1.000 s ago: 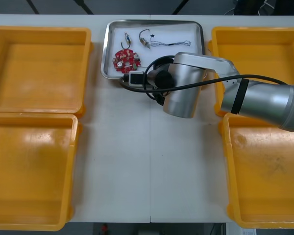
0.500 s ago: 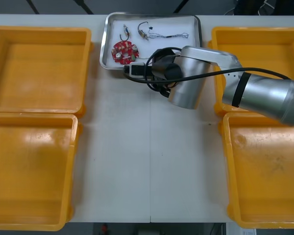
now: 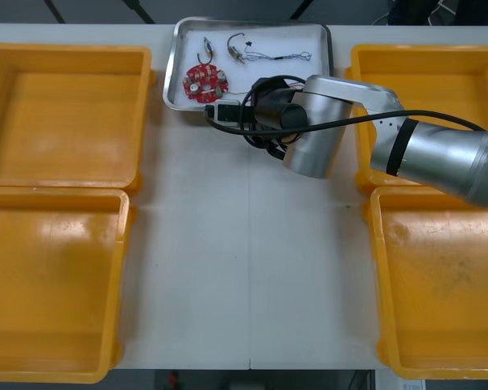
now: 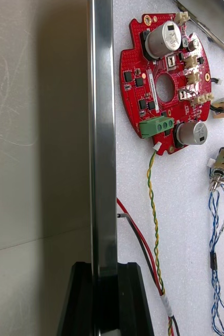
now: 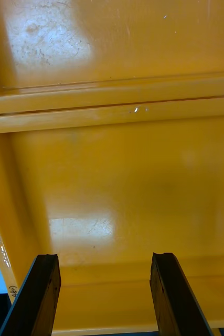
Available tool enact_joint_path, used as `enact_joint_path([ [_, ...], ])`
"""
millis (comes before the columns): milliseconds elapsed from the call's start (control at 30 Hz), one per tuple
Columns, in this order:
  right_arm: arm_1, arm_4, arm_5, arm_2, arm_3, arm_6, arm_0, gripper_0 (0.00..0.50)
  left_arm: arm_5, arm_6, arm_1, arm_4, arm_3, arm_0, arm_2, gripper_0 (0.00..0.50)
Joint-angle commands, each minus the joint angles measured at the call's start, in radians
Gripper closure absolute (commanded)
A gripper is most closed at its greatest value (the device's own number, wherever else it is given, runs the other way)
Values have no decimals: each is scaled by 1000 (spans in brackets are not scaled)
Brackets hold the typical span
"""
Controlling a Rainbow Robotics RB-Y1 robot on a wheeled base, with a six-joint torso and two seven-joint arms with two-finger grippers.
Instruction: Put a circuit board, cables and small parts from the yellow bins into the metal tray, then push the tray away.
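The metal tray [image 3: 328,49] lies at the table's far edge, white inside. In it are a round red circuit board [image 3: 205,83], a cable [image 3: 268,55] and a small metal part [image 3: 206,57]. My right gripper [image 3: 242,112] is at the tray's near rim. In the right wrist view its fingers [image 4: 80,299] are shut on that rim [image 4: 102,157], with the board [image 4: 167,84], a twisted blue and white cable [image 4: 216,252] and a red and black cable [image 4: 155,210] just inside. My left gripper [image 5: 104,294] hangs open over a yellow bin [image 5: 117,173].
Two yellow bins stand at the left [image 3: 65,114] [image 3: 53,284] and two at the right [image 3: 427,89] [image 3: 439,292]. The right arm [image 3: 431,158] crosses over the right bins' inner edges. Bare table [image 3: 244,260] lies between the bins.
The right gripper has moved away from me with the tray, which has slid toward the table's far edge. The tray's contents stayed in place inside it.
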Motion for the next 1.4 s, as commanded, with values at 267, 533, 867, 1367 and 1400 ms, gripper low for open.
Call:
enact_joint_path([
  [267,-9,-49,15,6,-26,42,-58,0,-10,36,2,5,1,8,24,0],
  [533,-70,-88,231,-30,-212,28,-56,0,-10,36,2,5,1,8,24,0],
  [867,-147,-302,612,-275,-471,7,-12,0,-10,36,2,5,1,8,24,0],
  [1367,-301,-428,978,-625,-830,-431,278,0,-10,36,2,5,1,8,24,0],
  [1400,-310,-433,984,-633,-841,-448,287,0,-10,36,2,5,1,8,24,0],
])
